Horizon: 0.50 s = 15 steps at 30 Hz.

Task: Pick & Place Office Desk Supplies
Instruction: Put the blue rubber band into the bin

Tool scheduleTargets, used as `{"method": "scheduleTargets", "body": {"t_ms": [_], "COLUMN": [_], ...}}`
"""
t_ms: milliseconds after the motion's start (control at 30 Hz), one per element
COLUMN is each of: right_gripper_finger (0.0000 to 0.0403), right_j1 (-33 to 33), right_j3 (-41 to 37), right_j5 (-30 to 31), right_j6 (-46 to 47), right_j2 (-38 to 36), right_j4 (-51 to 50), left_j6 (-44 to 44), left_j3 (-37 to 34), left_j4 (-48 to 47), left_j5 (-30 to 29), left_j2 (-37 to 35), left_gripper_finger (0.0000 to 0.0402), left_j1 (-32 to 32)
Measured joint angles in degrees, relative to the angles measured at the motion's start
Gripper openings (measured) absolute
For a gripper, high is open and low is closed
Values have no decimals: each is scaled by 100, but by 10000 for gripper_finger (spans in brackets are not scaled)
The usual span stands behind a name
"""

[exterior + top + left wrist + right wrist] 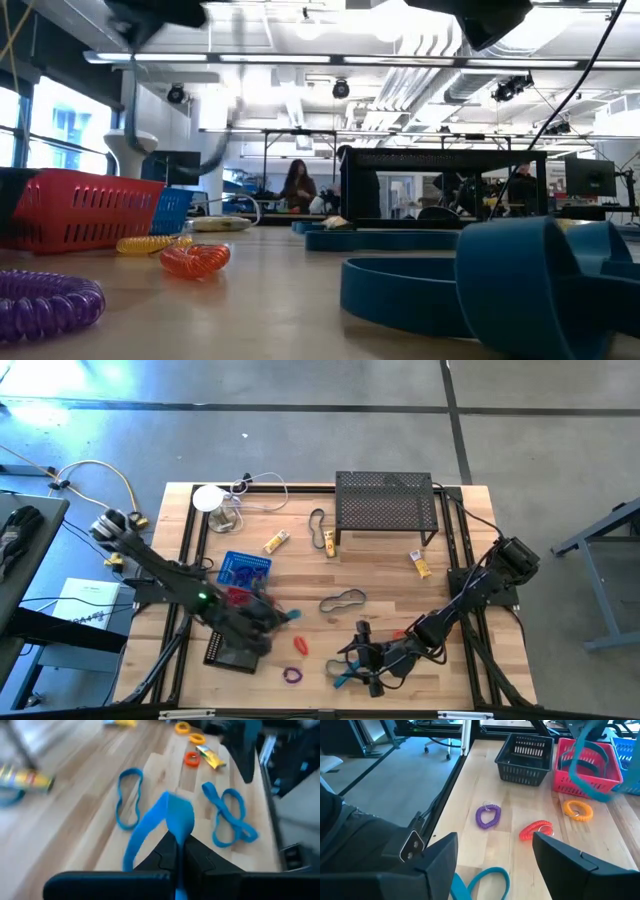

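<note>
The left gripper (177, 851) is pressed together on a blue loop (160, 820), pinching one end so the rest of the band arcs forward and hangs free in the air. In the high view this gripper (275, 615) sits over the baskets at the table's left front: a red basket (585, 765), a black basket (526, 759) beside it and a blue basket (243, 568) further back. The right wrist view shows the held band (587, 767) dangling right at the red basket. The risk here is the floppy band: pinched at one edge only, it may swing, catch on a basket rim, or drape half in and half out on release, and it could slip from so thin a grip. The right gripper (495, 860) stands spread, nothing between its fingers, raised well clear of the wood at the table's front right above another blue loop (487, 880) lying flat on the wood. A flat band is hard to get under, so the fingers may scrape the table or push it away rather than lift it. Near it lie a purple ring (488, 815), a red-orange ring (536, 830) and an orange ring (577, 810), any of which could be nudged. The two arms work close together, so a wide reach by either could clip the other.
</note>
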Motion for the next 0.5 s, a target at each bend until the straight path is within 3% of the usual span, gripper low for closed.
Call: {"method": "scheduleTargets", "body": {"t_ms": [100,233,500], "right_gripper_finger": [246,246,246], "right_j1": [0,0,-2], "right_j3": [0,0,0], "right_j5": [-2,0,1], "right_j6": [11,165,282], "right_j2": [0,0,0], "right_j4": [-54,-173,-283], "left_j6": [-1183,-1669,-3223], "left_j3": [0,0,-2], "left_j4": [-773,-1547,-3016], "left_j5": [-86,-146,-425], "left_j2": [-582,-1088,-1278], "left_gripper_finger": [1,1,1], "left_j1": [-170,-336,-467]}}
